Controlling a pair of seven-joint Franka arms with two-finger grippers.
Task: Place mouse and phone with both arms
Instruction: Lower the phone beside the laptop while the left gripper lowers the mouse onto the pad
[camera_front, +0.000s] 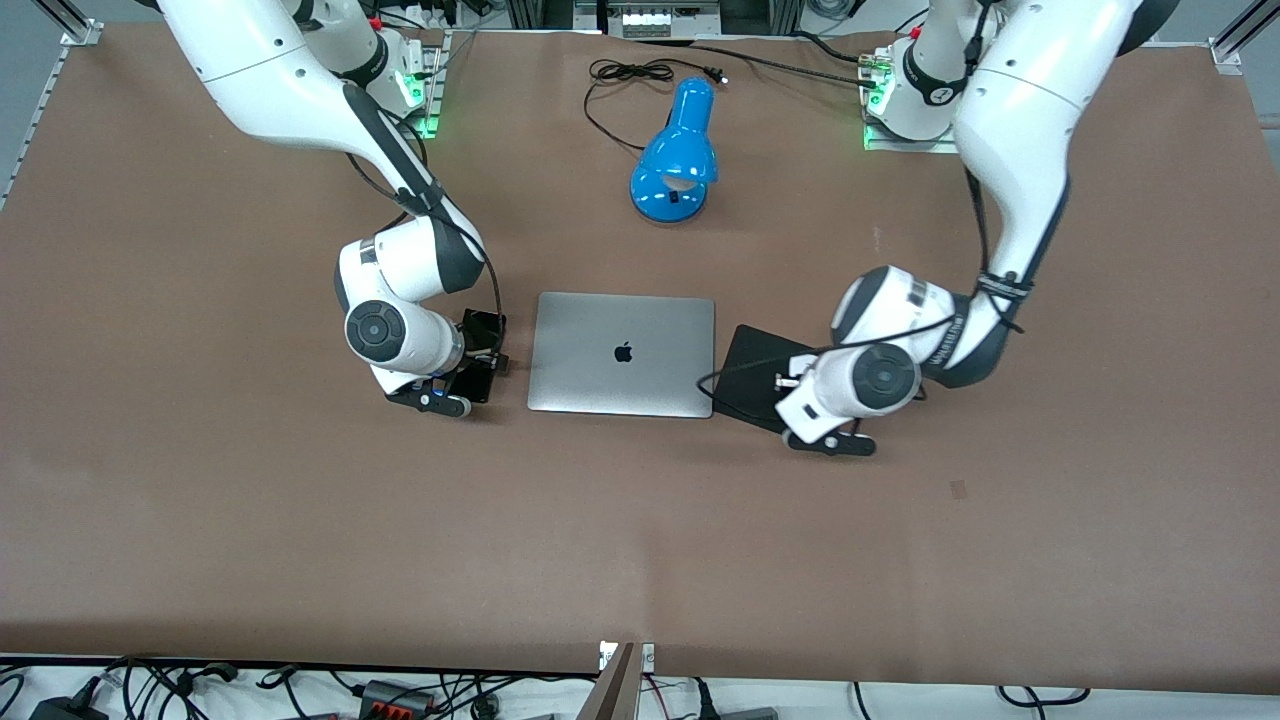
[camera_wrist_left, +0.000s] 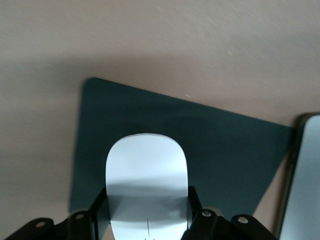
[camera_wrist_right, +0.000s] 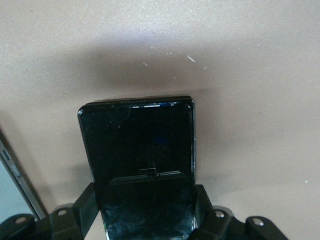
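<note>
The left gripper (camera_wrist_left: 148, 220) clamps the small white oval mouse (camera_wrist_left: 147, 175) over the matte black square pad (camera_wrist_left: 220, 145). The right gripper (camera_wrist_right: 146, 215) pinches the slim glossy black phone (camera_wrist_right: 137, 150) beside the closed silver laptop (camera_front: 622, 352).

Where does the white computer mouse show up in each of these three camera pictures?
Front view: partly visible; the left arm's wrist covers most of it, over the black pad.
Left wrist view: the mouse is held between the left gripper's fingers, over the pad.
Right wrist view: not in it.
Shared landmark: the pad beside the laptop.
</note>
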